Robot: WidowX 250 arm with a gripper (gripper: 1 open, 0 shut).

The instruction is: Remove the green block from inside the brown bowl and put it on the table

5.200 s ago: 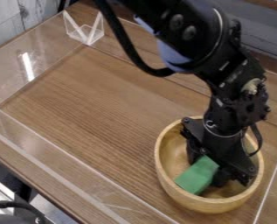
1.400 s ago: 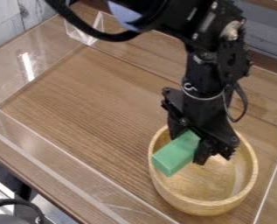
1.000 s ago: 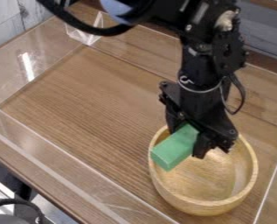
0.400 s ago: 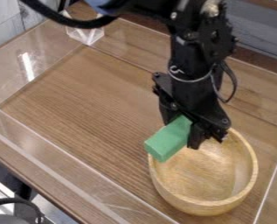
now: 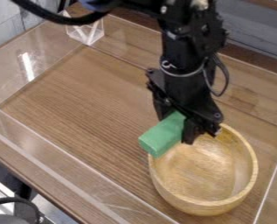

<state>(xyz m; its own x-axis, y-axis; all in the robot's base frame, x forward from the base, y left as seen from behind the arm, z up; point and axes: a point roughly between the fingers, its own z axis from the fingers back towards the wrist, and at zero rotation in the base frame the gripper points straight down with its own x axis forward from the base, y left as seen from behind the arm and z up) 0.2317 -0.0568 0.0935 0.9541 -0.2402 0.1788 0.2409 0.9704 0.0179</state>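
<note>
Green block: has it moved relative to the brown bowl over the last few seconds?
Yes. The green block, held in the pincer, has gone up and left, from inside the brown bowl to over its left rim.

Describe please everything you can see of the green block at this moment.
The green block is a small bright green bar with flat faces and plain surface, looking like painted wood or plastic. It hangs tilted in the air, its upper end pinched in the black claw, its lower end over the left rim of the brown bowl. Nothing else touches it.
</note>
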